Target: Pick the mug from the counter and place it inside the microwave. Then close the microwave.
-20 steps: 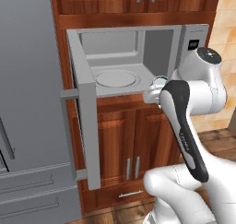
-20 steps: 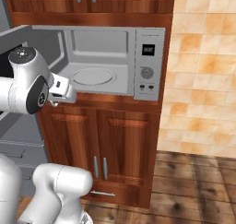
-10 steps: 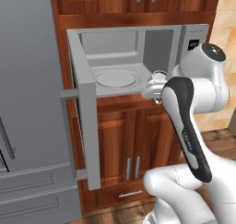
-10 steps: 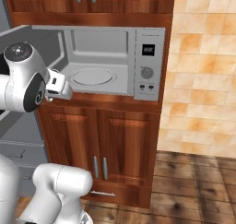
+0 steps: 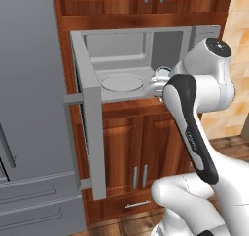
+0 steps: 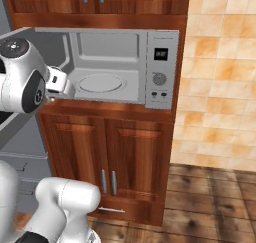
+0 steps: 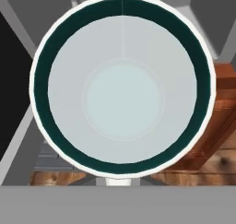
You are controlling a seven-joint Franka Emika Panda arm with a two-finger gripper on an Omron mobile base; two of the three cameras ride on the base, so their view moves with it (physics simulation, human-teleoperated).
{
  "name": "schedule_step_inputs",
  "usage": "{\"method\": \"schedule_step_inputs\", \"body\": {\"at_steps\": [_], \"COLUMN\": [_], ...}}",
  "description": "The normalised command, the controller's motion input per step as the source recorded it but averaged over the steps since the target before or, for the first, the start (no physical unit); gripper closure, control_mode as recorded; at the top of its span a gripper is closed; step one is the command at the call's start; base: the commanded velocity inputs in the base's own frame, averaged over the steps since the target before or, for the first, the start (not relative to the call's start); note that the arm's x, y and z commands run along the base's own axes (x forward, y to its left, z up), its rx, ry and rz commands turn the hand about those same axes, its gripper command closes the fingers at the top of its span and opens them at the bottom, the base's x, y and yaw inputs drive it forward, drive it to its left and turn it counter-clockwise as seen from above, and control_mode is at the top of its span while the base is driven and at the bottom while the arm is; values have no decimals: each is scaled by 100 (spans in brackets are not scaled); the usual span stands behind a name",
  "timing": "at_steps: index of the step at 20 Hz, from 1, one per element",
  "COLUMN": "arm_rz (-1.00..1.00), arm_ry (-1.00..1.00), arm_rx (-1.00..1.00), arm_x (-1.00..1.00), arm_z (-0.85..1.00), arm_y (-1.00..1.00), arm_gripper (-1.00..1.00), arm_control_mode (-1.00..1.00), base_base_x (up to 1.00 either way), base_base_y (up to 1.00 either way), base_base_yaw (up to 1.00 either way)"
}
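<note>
The mug [image 7: 122, 98] is seen straight down its mouth in the hand view: pale inside, dark teal band under a white rim. My gripper [image 5: 156, 84] is shut on the mug [image 5: 162, 73] at the front right of the microwave's [image 5: 200, 36] open cavity, just above the floor edge. The round turntable [image 5: 121, 82] lies to the mug's left. The microwave door [image 5: 92, 128] stands swung wide open to the left. In the right base view my gripper [image 6: 59, 85] sits at the left front of the microwave [image 6: 161, 67], with the mug hidden behind the arm. The counter is out of view.
A tall grey fridge [image 5: 29, 109] stands directly left of the open door. Wooden cabinets [image 6: 110, 152] sit below and above the microwave. A tan tiled wall [image 6: 220, 77] is to the right, with wood floor [image 6: 215, 202] beneath.
My hand with the mug has crept a little up and left, closer to the microwave opening. The door has not moved.
</note>
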Motion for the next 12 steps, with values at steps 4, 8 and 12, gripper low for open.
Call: {"method": "schedule_step_inputs", "body": {"at_steps": [4,8,12], "arm_rz": [0,0,0], "arm_ry": [2,0,1], "arm_rx": [-7,-8,-8], "arm_x": [52,30,23], "arm_z": [8,0,0], "arm_y": [0,0,0], "arm_gripper": [100,100,100], "arm_control_mode": [-100,-100,-100], "base_base_x": [0,0,0], "base_base_y": [0,0,0], "base_base_yaw": [0,0,0]}}
